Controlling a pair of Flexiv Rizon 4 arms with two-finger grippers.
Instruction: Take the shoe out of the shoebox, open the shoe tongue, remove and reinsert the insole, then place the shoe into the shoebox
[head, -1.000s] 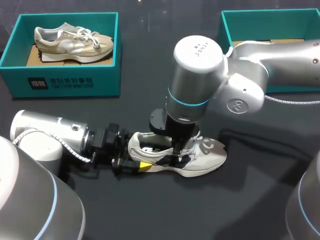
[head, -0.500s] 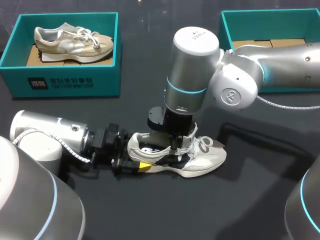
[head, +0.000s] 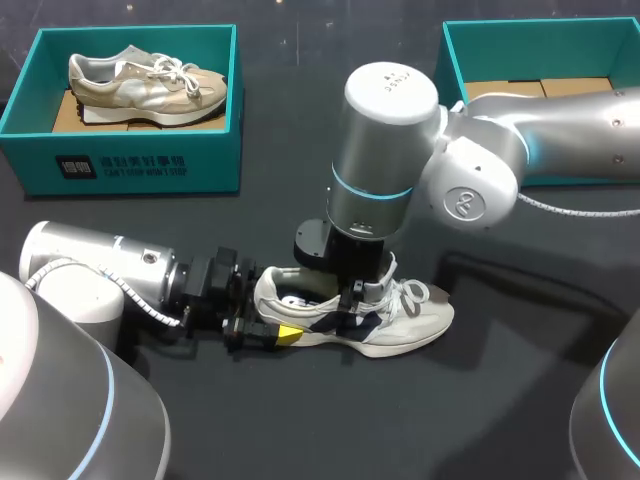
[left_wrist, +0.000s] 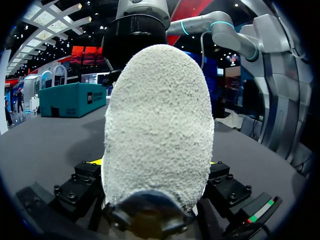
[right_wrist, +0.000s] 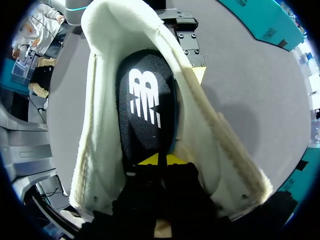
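Observation:
A white and grey shoe with navy panels lies on its sole on the dark table, toe to the right. My left gripper has the shoe's heel between its wide-set fingers, which press it from both sides. My right gripper comes straight down into the shoe's opening. In the right wrist view its yellow tips are pressed together on the black insole, inside the white padded collar.
A teal shoebox at the back left holds a beige shoe. A second teal shoebox stands at the back right, partly behind my right arm. Bare table lies in front of the shoe.
My right gripper's fingers have closed inside the shoe, and its wrist has shifted a little to the left. The left arm has kept still at the heel.

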